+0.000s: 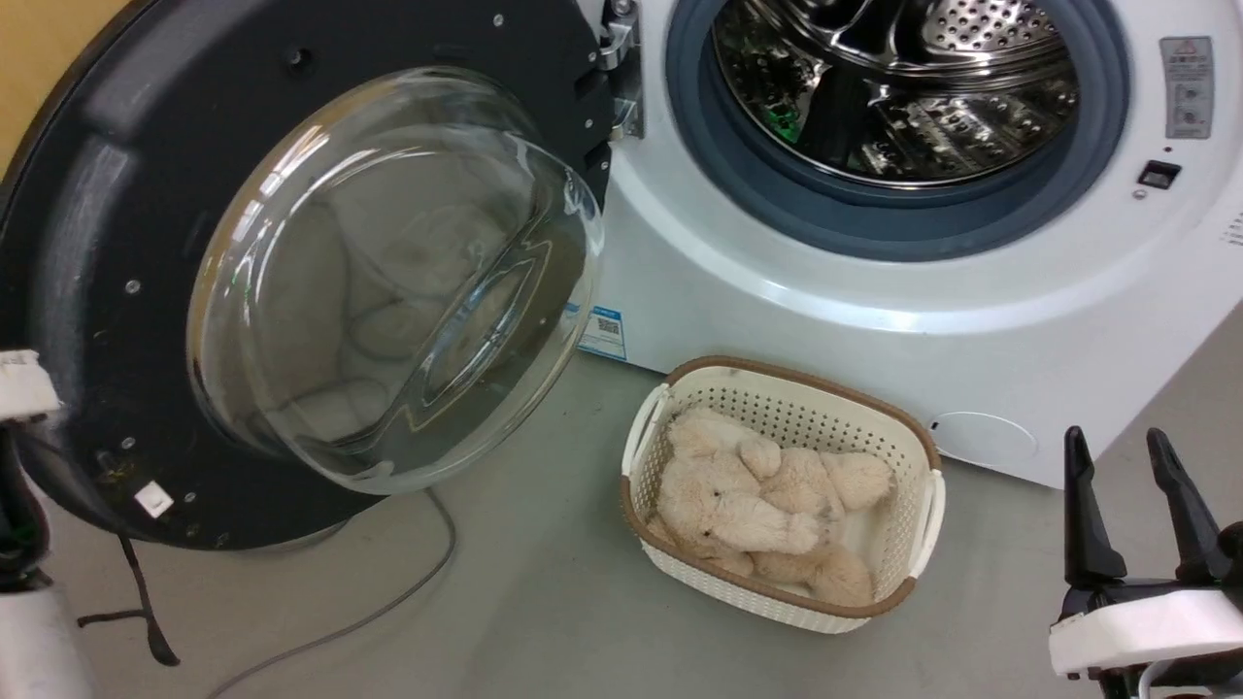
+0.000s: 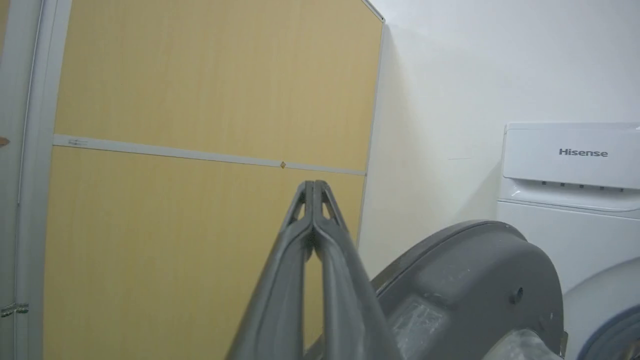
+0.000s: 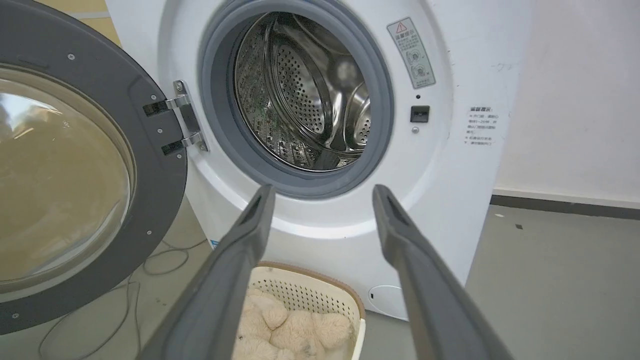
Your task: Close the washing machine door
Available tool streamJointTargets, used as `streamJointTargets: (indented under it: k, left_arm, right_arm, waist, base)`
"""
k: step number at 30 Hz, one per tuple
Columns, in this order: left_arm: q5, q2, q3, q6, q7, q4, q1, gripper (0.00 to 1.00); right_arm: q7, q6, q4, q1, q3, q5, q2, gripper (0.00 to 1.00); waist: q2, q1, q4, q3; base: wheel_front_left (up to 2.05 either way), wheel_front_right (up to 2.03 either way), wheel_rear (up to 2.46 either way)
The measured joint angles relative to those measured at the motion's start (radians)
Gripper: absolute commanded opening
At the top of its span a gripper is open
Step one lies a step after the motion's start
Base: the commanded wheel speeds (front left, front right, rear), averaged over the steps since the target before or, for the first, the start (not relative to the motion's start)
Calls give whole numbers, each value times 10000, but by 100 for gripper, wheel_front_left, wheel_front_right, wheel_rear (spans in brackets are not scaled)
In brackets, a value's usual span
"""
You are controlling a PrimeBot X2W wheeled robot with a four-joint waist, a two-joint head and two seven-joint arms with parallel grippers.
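Observation:
The washing machine door [image 1: 87, 243] is swung wide open to the left, its clear glass bowl [image 1: 388, 282] bulging toward me and its metal hinge [image 1: 621, 68] at its right edge. The white washing machine [image 1: 777, 282] shows its steel drum [image 1: 903, 87] inside the grey-blue gasket [image 1: 874, 223]. My left gripper [image 2: 312, 186] is shut on nothing, just behind the door's [image 2: 475, 270] outer rim, with the left arm [image 1: 24, 621] at the door's lower left edge. My right gripper [image 1: 1131, 456] stands open at the lower right, and in its wrist view the gripper [image 3: 322, 192] faces the drum mouth.
A cream laundry basket [image 1: 796, 383] holding beige plush toys [image 1: 757, 505] sits on the grey floor before the machine. A grey cable [image 1: 388, 602] trails on the floor under the door. A yellow panel wall [image 2: 200, 100] stands behind the door.

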Motion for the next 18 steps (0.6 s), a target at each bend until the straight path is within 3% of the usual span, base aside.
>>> streamJointTargets:
  k: [7,18]
  left_arm:
    - [-610,462,527,-100,288,1310,-522,0]
    - [-2353,1214,1122,-353,2247,4121,-1339,0]
  right_arm:
    - [-100,0,65,-7,-84,105,0,100]
    - [-355,0,132,-121,-117,236,0,100]
  waist:
    - [0,0,253,114]
    - [0,0,615,400]
  base:
    - [0,0,0]
    - [0,0,0]
